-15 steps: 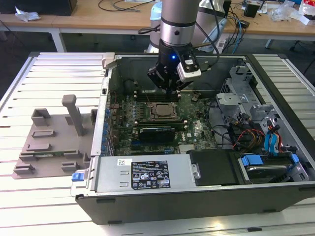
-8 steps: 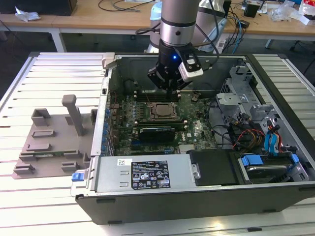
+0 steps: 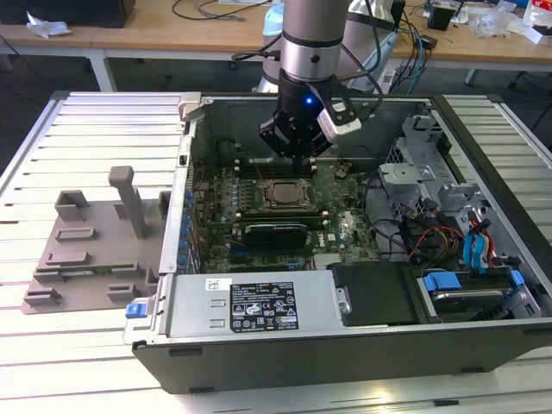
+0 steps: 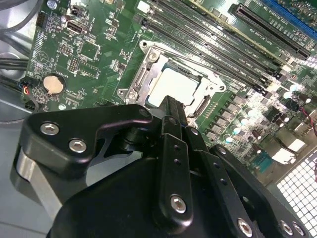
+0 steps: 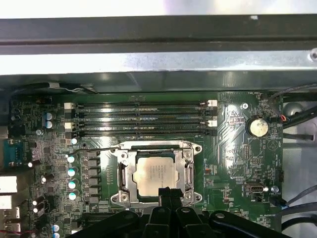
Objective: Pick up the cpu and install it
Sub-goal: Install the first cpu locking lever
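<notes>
You have a slatted metal counter (image 3: 103, 121) carrying an open computer case (image 3: 345, 354) that lies on its side, its inside facing up. Your arm (image 3: 310, 34) comes down into the case from the far side.

On the exterior view's left, a grey plastic tray (image 3: 86, 250) lies on the counter just beside the case. Along the near wall of the case sits the labelled power supply (image 3: 250, 306).

The green motherboard (image 3: 345, 224) covers the floor of the case, and both wrist views look down on it. A bank of long dark memory slots (image 5: 138, 119) runs along one side of the socket (image 5: 190, 171). The socket's metal frame is mounted near the middle of the board.

Your gripper (image 3: 297, 155) hangs directly over the socket. In both wrist views the jaws are closed against each other with nothing between them. Their tip (image 5: 170, 191) hangs over the edge of the socket frame. You cannot tell from these views whether the tip touches the frame or the chip.

The cpu (image 5: 154, 173) lies flat inside the socket, silvery top up, with the metal frame around all four sides. The second wrist view shows it (image 4: 171, 87) just past the jaw tip (image 4: 173, 101).

A round coin cell (image 5: 258, 127) sits on the board, well apart from the socket.
</notes>
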`<state>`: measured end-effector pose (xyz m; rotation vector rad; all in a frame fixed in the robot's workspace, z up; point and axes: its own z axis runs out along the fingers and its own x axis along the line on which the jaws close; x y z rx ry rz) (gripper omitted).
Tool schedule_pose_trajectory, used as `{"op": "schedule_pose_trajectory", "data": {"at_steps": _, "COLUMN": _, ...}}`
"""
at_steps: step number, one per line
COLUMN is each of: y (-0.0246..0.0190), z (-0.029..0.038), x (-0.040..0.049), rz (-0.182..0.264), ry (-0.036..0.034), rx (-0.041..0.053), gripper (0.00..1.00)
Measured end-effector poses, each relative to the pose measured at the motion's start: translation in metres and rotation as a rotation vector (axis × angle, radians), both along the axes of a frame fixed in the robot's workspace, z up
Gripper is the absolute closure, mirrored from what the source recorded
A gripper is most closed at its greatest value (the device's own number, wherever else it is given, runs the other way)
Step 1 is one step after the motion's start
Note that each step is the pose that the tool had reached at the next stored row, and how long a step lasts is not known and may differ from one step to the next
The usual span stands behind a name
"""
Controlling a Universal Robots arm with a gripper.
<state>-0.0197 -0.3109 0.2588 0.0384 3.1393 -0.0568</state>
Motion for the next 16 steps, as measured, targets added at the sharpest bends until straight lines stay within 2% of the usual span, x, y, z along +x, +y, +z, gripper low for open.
{"op": "schedule_pose_trajectory", "data": {"at_steps": 3, "y": 0.0, "z": 0.0, "x": -0.0001, "rz": 0.0, "ry": 0.0001, "rx": 0.0, "gripper": 0.89}}
{"op": "schedule_pose_trajectory", "data": {"at_steps": 9, "y": 0.0, "z": 0.0, "x": -0.0069, "rz": 0.0, "ry": 0.0001, "rx": -0.0001, "gripper": 0.89}}
{"op": "schedule_pose_trajectory", "data": {"at_steps": 16, "y": 0.0, "z": 0.0, "x": -0.0082, "rz": 0.0, "ry": 0.0, "rx": -0.0001, "gripper": 0.89}}
